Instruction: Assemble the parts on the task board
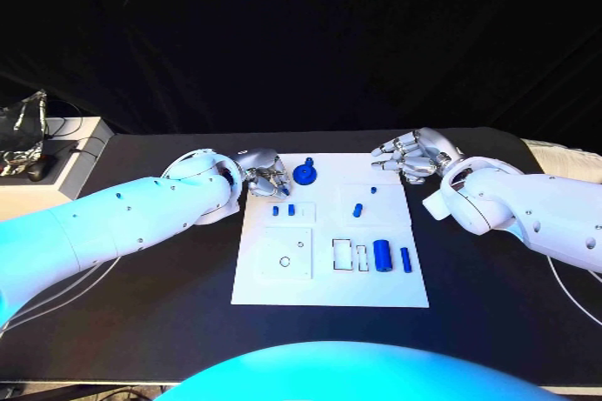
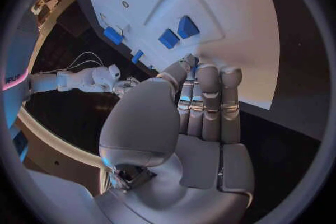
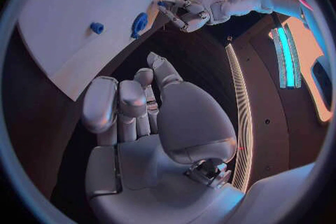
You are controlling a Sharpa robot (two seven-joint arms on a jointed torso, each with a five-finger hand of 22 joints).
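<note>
Black table [image 1: 150, 270] | task board [image 1: 329, 288] centred, blue parts [image 1: 383, 256] lying on it | left hand [image 1: 264, 177] at board's far-left corner, right hand [image 1: 408, 157] beyond far-right — left holding a small blue part, right empty, fingers loosely apart | advice: approach one part squarely, pinch centred.

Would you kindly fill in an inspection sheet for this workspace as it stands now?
Surface: black table, bare around the board.
Job's things: white task board in the middle; blue knob-shaped part near its far edge; two small blue parts side by side; a blue cylinder beside a thinner blue part at its near right.
Clutter: nothing seen on the table.
Hands: left hand at the board's far-left edge, holding a small blue part at its fingertips; right hand past the far-right corner, fingers curled, empty.
Cables: white cable under the right arm.
Surroundings: pale side stand with equipment at far left; dark backdrop.
</note>
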